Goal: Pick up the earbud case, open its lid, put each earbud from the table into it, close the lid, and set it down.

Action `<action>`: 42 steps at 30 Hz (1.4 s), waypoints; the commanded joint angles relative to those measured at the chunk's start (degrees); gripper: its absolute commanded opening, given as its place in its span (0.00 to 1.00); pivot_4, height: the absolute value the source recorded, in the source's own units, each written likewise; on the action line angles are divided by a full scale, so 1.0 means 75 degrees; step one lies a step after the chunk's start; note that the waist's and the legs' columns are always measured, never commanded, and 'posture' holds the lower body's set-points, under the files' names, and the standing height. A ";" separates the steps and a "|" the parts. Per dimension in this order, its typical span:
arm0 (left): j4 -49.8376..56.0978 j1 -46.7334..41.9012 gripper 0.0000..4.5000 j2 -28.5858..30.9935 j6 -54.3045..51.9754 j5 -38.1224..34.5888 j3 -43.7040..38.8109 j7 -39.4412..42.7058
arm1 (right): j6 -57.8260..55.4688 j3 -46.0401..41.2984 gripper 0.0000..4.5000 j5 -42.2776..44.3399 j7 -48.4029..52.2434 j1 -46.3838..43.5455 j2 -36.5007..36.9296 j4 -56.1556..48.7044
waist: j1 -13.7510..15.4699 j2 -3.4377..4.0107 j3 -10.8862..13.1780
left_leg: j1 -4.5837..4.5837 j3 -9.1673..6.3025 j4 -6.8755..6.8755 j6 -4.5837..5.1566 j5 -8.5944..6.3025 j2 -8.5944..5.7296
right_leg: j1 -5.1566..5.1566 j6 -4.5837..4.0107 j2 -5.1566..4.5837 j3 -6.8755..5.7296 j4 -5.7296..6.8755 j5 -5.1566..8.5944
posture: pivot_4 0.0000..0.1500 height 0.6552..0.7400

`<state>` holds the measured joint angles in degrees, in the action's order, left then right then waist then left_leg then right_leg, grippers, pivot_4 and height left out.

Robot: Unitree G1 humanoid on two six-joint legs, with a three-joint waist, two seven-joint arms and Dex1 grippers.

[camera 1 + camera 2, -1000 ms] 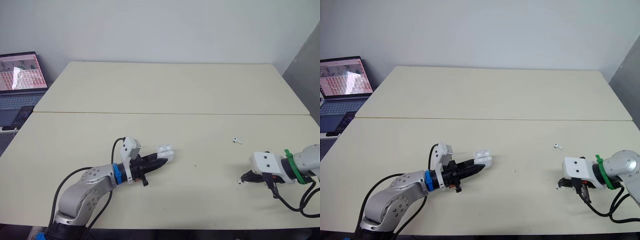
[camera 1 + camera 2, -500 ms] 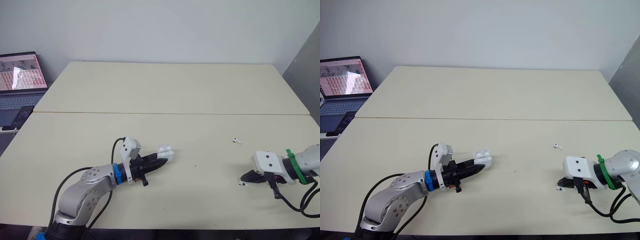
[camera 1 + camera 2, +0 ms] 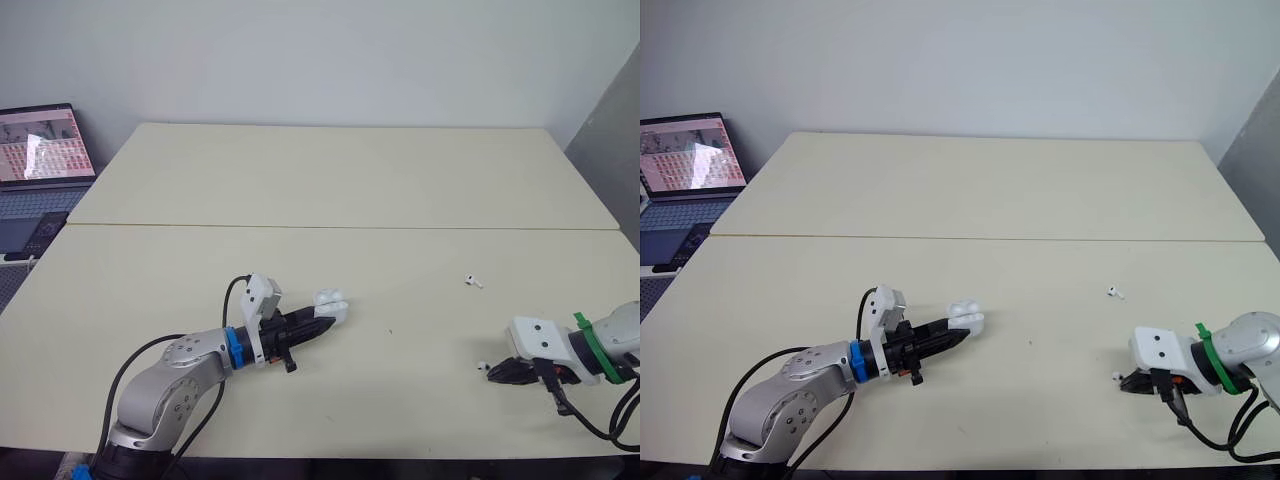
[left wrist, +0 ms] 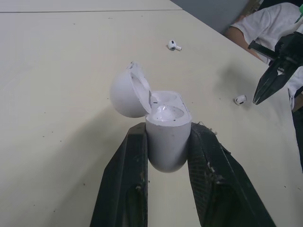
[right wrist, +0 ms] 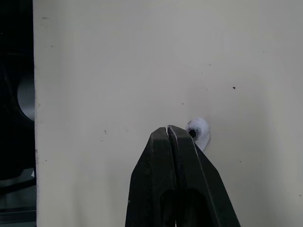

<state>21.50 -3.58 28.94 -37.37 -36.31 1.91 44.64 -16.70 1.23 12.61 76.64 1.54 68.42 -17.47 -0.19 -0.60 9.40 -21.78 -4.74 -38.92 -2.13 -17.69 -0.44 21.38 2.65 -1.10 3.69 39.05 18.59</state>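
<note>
The white earbud case point(image 3: 331, 303) is held just above the table point(image 3: 330, 180), its lid hinged open, with my left gripper point(image 3: 322, 318) shut on its body. The wrist view shows the case point(image 4: 165, 142) wedged between both black fingers point(image 4: 127, 175). One earbud point(image 3: 480, 366) lies on the table right at the tip of my right gripper point(image 3: 491, 373), whose fingers are shut with nothing between them. In the right wrist view that earbud point(image 5: 198, 131) sits just beside the closed tips point(image 5: 168, 128), apart from them. A second earbud point(image 3: 473, 281) lies farther back.
An open laptop point(image 3: 40, 150) stands off the table's far left. A seam point(image 3: 340, 227) runs across between the two table halves. The table's near edge is close to my right gripper. A person's white sleeve point(image 4: 265, 23) shows in the left wrist view.
My right arm has drawn back to the right and toward the near edge, leaving the near earbud on the table. The left gripper and case have not moved.
</note>
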 commanded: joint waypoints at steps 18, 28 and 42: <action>0.0108 -0.0018 0.18 0.0074 0.0061 -0.0066 -0.0079 0.0149 | 0.0350 -0.0194 0.00 -0.0180 -0.0153 -0.0478 -0.0116 0.0343 | -0.0001 0.0000 0.0000 | 0.0000 0.0000 0.0000 0.0000 0.0000 0.0000 | 0.0000 0.0000 0.0000 0.0001 0.0001 0.0000 | 1.00 1.00; 0.0102 -0.0024 0.18 0.0049 0.0065 -0.0046 -0.0053 0.0150 | 0.0593 0.0177 0.45 -0.0592 0.0199 -0.0831 0.0233 0.0206 | -0.0001 0.0000 0.0000 | 0.0000 -0.0002 0.0000 0.0000 0.0000 0.0000 | 0.0000 0.0000 0.0000 -0.0001 0.0001 0.0000 | 1.00 1.00; 0.0151 0.0022 0.18 0.0010 0.0130 0.0032 -0.0056 0.0079 | 0.0337 0.2164 0.84 -0.2287 0.1241 -0.3054 -0.0005 0.0129 | -0.0017 0.0002 -0.0001 | 0.0000 -0.0001 0.0000 -0.0002 0.0001 0.0001 | 0.0005 0.0000 -0.0001 0.0001 0.0001 0.0000 | 1.00 1.00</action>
<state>21.37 -3.40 29.07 -37.19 -35.94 1.92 45.50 -13.14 17.09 -3.71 84.41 -20.12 68.30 -14.33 -0.32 -0.59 9.39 -21.78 -4.76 -38.93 -2.14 -17.69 -0.44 21.41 2.65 -1.11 3.69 39.05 18.59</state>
